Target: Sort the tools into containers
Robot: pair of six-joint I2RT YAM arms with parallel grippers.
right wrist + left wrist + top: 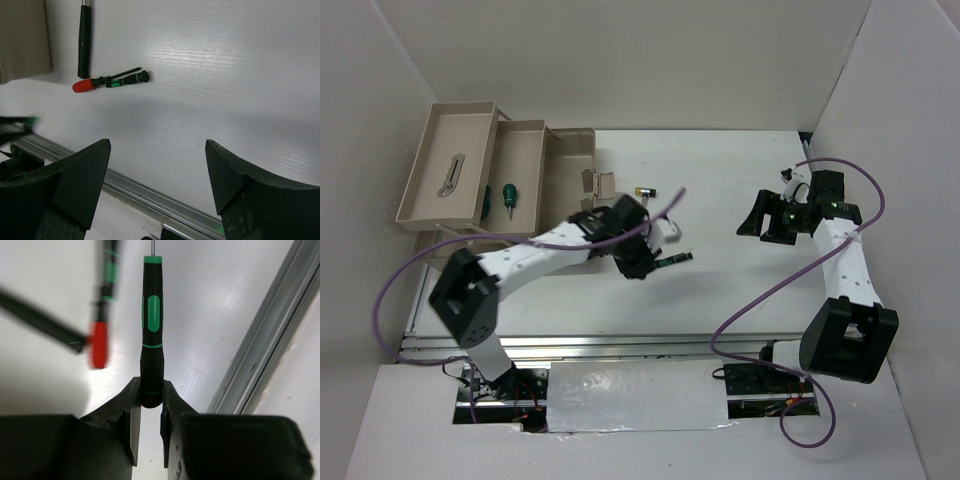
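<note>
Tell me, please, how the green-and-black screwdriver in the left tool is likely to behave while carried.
The screwdriver is pinched only at its butt end by the left tool, so it may swivel. Its round handle would probably roll if dropped on the table. It looks slim and rigid, likely light.
</note>
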